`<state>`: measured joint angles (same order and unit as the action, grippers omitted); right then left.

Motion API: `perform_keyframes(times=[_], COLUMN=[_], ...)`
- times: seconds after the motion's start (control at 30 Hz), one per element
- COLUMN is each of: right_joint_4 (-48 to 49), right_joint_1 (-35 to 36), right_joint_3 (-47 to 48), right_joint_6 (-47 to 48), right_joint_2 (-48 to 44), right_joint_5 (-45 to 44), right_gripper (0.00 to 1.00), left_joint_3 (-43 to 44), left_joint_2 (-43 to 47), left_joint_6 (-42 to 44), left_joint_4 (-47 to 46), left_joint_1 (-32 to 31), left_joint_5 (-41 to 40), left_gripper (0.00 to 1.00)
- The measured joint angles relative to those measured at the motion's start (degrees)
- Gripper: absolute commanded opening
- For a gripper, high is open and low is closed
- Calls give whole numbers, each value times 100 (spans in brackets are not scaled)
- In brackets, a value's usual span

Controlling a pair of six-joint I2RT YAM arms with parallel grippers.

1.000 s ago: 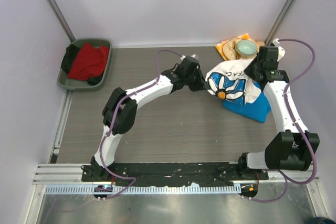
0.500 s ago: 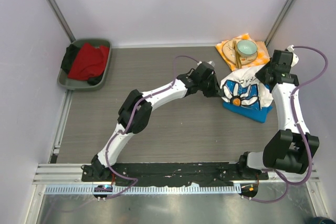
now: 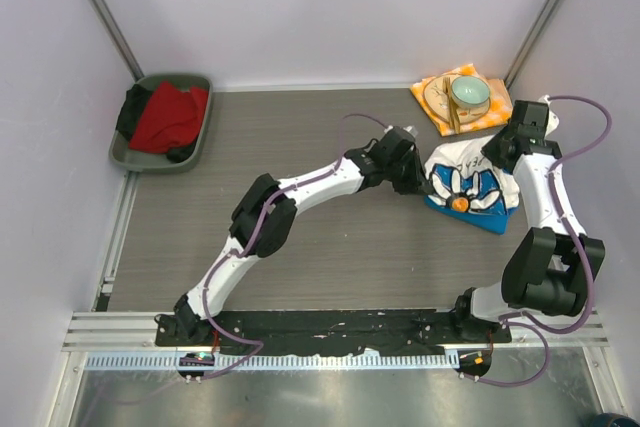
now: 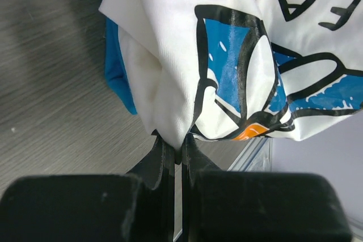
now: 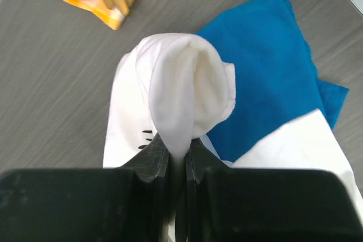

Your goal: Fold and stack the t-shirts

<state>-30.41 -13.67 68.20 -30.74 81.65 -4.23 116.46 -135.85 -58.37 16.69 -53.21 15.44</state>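
- Jaws of your left gripper [image 4: 177, 152] are pinching the white daisy-print cloth t-shirt [image 3: 470, 173]; your right gripper [image 5: 177, 152] is clamping it too.
- It is draping over the plain bright blue cloth t-shirt [image 3: 488, 219] near the worktop's [image 3: 330, 247] right edge.

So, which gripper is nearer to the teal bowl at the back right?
Right. The right gripper, shut on the white shirt, is just in front of the bowl. The left gripper, on the same shirt, is farther away, toward the middle of the table.
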Motion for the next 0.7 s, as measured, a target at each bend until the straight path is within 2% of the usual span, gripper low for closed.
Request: perform_keyframes(times=[0.47, 0.6, 0.63, 0.67, 0.7], right_joint_4=[22, 26, 22, 17, 11], right_joint_1=[-297, -306, -306, -306, -306], right_joint_3=[-863, -1003, -1029, -1051, -1067], right_joint_6=[-166, -260, -284, -313, -341], right_joint_2=[-232, -232, -229, -227, -223], right_joint_5=[-863, -1163, -1220, -1274, -1331], right_gripper=[1, 1, 1, 17, 25], left_joint_3=[24, -245, -308, -365, -398], left_joint_2=[-518, -518, -518, -518, -516], left_joint_6=[-13, -13, -15, -17, -9], left_joint_4=[-212, -457, -496, -544, -577], left_joint_1=[-352, -354, -354, -354, -354], left_joint_5=[221, 234, 234, 236, 236], left_gripper=[1, 8, 15, 21, 33])
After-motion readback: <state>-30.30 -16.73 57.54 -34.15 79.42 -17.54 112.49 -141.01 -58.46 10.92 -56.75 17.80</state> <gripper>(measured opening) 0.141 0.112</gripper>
